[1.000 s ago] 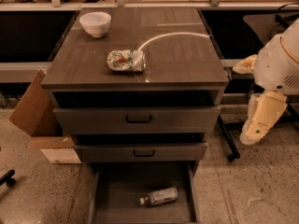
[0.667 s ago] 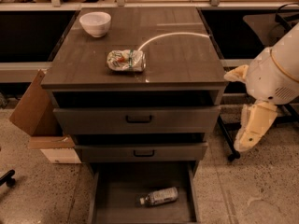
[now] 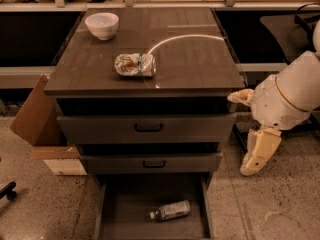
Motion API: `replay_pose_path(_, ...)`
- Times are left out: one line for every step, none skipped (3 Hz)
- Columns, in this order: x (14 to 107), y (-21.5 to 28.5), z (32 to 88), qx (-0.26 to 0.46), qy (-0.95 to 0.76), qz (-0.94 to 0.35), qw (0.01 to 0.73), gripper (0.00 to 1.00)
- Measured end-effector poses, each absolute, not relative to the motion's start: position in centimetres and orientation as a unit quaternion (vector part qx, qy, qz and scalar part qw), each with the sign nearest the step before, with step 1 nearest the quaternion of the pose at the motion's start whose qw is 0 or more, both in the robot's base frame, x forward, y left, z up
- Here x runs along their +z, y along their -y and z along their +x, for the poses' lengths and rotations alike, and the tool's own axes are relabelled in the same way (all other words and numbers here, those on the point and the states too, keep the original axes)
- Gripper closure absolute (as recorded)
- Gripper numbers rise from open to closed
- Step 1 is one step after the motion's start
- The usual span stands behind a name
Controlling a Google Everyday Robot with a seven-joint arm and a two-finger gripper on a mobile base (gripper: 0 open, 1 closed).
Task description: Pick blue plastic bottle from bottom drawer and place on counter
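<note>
Bottle position, camera view (the only one): blue plastic bottle (image 3: 171, 210) lies on its side on the floor of the bottom drawer (image 3: 120, 219). The drawer is pulled out, the white cap points left, and the body is near mid-floor, not touching either side wall.

Counter (image 3: 200, 64) sits above and carries a white bowl (image 3: 102, 25) at back left and a snack packet (image 3: 135, 64) nearer the front.

Gripper (image 3: 240, 134) hangs right of the cabinet, about level with the two handled drawers (image 3: 145, 129) and well apart from the bottle. Its two tan fingers are spread with nothing between them.

Handling, judged:
- Probably light and thin-walled, so it would dent under a hard squeeze.
- Round body on a flat floor, so it is likely to roll if nudged.
- Label film looks smooth, so some slip is possible.
- Best hold is from above, across the mid-body, with jaws square to the long axis and away from the tapering cap end.
</note>
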State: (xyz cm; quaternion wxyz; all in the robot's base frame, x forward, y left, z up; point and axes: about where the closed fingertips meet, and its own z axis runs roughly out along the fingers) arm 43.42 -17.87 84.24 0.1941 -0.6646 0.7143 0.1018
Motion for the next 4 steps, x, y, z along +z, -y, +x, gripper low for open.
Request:
replay_pose_path(81.7,17.5,43.4,0.12,-0.7,-0.674,0.203,0.0)
replay_pose_path(77.1,16.8,43.1,0.155,-0.68,-0.684,0.214,0.0)
replay_pose_path(72.3,16.1,42.7,0.19,-0.669,-0.687,0.211,0.0)
replay_pose_path(67.0,15.2,41.9,0.218,-0.664,-0.688,0.196,0.0)
